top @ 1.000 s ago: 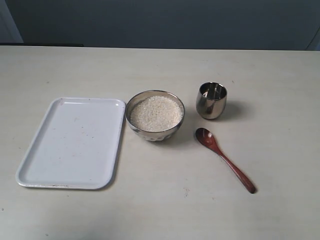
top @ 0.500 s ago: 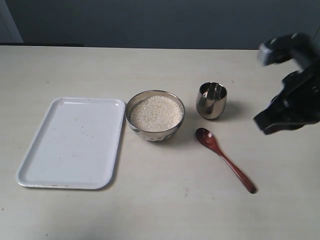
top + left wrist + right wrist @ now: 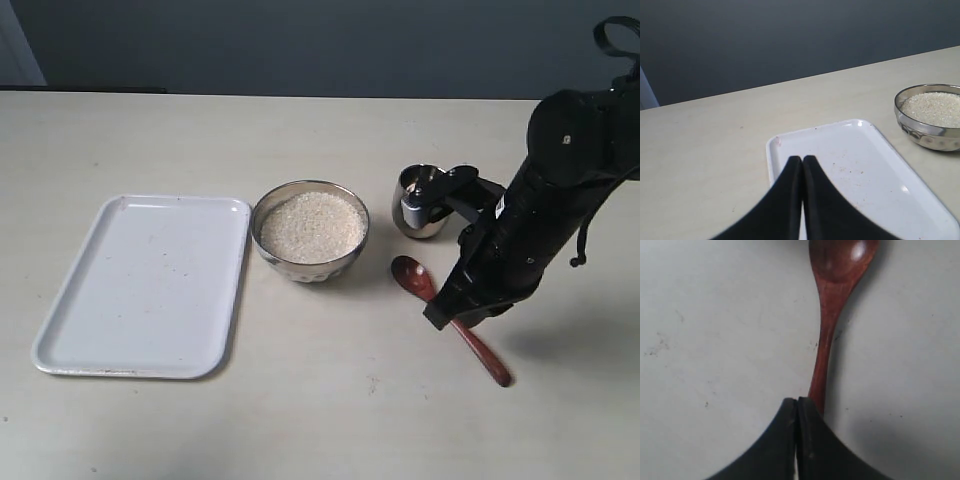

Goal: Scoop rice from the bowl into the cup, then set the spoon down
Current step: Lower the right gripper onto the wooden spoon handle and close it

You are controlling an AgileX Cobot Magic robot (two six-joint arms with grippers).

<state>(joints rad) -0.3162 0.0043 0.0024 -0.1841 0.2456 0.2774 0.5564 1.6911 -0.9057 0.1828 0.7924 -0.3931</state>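
Note:
The steel bowl (image 3: 309, 258) stands mid-table, heaped with white rice (image 3: 311, 226); the left wrist view shows the bowl (image 3: 925, 136) and rice (image 3: 935, 107) too. The steel cup (image 3: 411, 192) stands to its right, partly behind my right arm. The reddish-brown wooden spoon (image 3: 412, 276) lies flat on the table in front of the cup, scoop toward the bowl. My right gripper (image 3: 440, 318) hovers over the handle's middle, shut with nothing between its fingers (image 3: 797, 401); the spoon (image 3: 832, 300) runs out from beside the tips. My left gripper (image 3: 803, 159) is shut and empty above the tray.
A white rectangular tray (image 3: 120, 300) lies left of the bowl, also in the left wrist view as the tray (image 3: 870, 170). The right arm's dark body (image 3: 560, 180) reaches in from the right edge, above the table beside the cup.
The right arm came in from the right edge and swung down and leftward; its gripper now hangs over the spoon's handle. Bowl, cup, spoon and tray have not moved.

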